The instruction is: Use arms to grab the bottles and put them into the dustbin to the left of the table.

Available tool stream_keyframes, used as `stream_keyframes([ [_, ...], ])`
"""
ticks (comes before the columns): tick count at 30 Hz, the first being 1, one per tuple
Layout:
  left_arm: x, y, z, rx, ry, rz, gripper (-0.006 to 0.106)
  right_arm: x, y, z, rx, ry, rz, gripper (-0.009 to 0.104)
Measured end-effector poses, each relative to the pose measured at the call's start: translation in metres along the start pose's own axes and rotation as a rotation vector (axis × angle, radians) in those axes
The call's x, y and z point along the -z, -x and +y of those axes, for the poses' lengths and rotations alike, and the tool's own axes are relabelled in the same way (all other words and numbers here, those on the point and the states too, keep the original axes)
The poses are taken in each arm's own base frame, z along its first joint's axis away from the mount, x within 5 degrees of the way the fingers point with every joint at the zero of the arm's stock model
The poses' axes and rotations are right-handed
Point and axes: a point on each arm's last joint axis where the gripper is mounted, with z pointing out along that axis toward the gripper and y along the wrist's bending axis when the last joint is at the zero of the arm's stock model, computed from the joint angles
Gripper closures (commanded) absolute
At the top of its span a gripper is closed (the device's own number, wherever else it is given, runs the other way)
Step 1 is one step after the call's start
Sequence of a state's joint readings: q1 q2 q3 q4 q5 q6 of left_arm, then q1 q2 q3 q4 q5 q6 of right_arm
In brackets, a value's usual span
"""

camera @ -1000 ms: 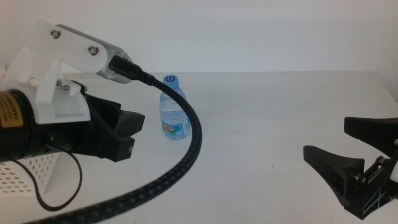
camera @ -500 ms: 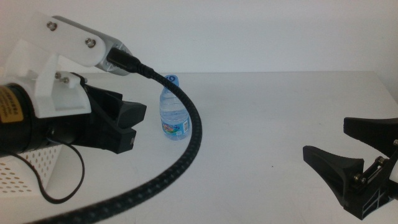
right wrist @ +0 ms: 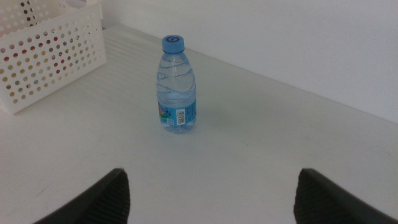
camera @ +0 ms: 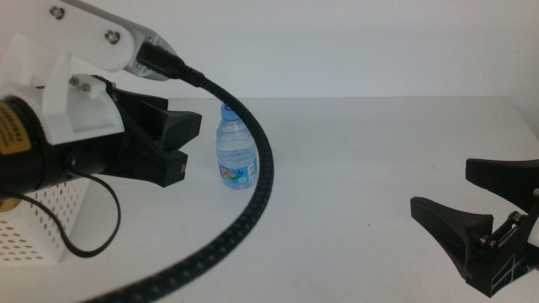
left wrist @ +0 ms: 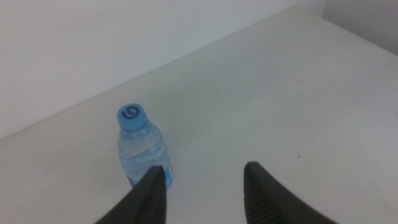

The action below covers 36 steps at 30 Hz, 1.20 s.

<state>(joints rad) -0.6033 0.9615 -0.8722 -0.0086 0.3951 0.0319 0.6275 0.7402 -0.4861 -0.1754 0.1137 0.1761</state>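
One small clear water bottle with blue cap (camera: 236, 156) is standing upright mid-surface, right of the white perforated plastic basket (camera: 40, 220). Left pincer (camera: 178, 147) is hovering beside it, part-open, empty. Right pincer (camera: 472, 206) is waiting wide open, empty. Risk: a jaw clipping the bottle and tipping it.

One small clear plastic water bottle with a blue cap (camera: 236, 155), one white perforated plastic basket (right wrist: 51, 57), two black forked grippers.

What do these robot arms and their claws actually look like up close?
The left gripper has two chunky black jaws below a white bolted housing, with a yellow label and a thick braided black cable. The right gripper is a black fork of two pointed jaws with small screws.
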Motion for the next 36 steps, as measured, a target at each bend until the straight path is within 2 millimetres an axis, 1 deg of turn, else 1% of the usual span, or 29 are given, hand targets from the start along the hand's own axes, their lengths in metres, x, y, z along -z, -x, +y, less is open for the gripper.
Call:
stream_keyframes([
  [3, -0.005, -0.008, 0.000, -0.008, 0.004, -0.019, 0.060, 0.000, 0.000, 0.000, 0.000, 0.000, 0.000, 0.016],
  [9, -0.020, -0.043, -0.001, -0.008, 0.006, -0.098, 0.060, 0.000, 0.000, 0.000, 0.000, 0.000, 0.000, 0.016],
  [11, -0.022, -0.052, -0.001, -0.008, 0.007, -0.132, 0.060, 0.000, 0.000, 0.000, 0.000, 0.000, 0.000, 0.016],
  [17, -0.026, -0.072, -0.001, 0.000, 0.010, -0.199, 0.060, 0.000, 0.000, 0.000, 0.000, 0.000, 0.000, 0.016],
  [18, -0.030, -0.080, -0.001, 0.010, 0.012, -0.204, 0.060, 0.000, 0.000, 0.000, 0.000, 0.000, 0.000, 0.016],
  [22, -0.044, -0.094, 0.002, 0.107, 0.036, -0.187, 0.060, 0.000, 0.000, 0.000, 0.000, 0.000, 0.002, 0.016],
  [25, -0.056, -0.099, 0.005, 0.180, 0.065, -0.177, 0.060, 0.000, 0.000, 0.000, 0.000, -0.001, 0.004, 0.016],
  [33, -0.085, -0.114, 0.008, 0.166, 0.104, -0.161, 0.060, 0.000, -0.001, 0.000, 0.000, -0.001, 0.006, 0.016],
  [36, -0.096, -0.119, 0.009, 0.159, 0.122, -0.171, 0.057, 0.000, -0.001, 0.000, 0.000, -0.001, 0.006, 0.016],
])
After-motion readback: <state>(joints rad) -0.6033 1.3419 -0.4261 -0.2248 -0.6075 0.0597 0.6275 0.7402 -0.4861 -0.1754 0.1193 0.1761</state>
